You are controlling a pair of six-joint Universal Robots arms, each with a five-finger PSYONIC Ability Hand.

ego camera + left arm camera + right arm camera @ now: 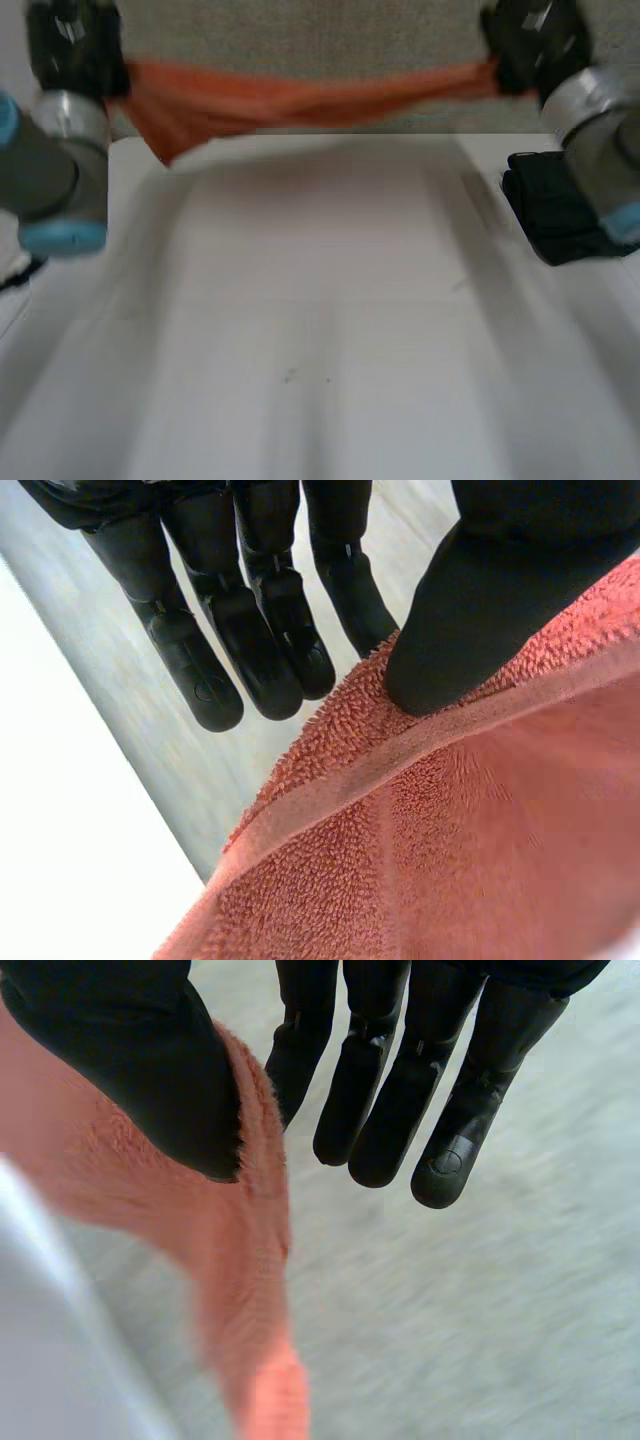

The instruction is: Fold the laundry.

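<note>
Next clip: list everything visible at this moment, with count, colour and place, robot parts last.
towel: one, orange, stretched in the air between both hands above the table's far edge.
bundle: one, black, probably folded cloth, on the table beside the right arm.
table: one, white, below the towel.
left hand: one, black, thumb pinching one end of the towel.
right hand: one, black, thumb pinching the other end.
left arm, right arm: two, grey with light-blue caps.
</note>
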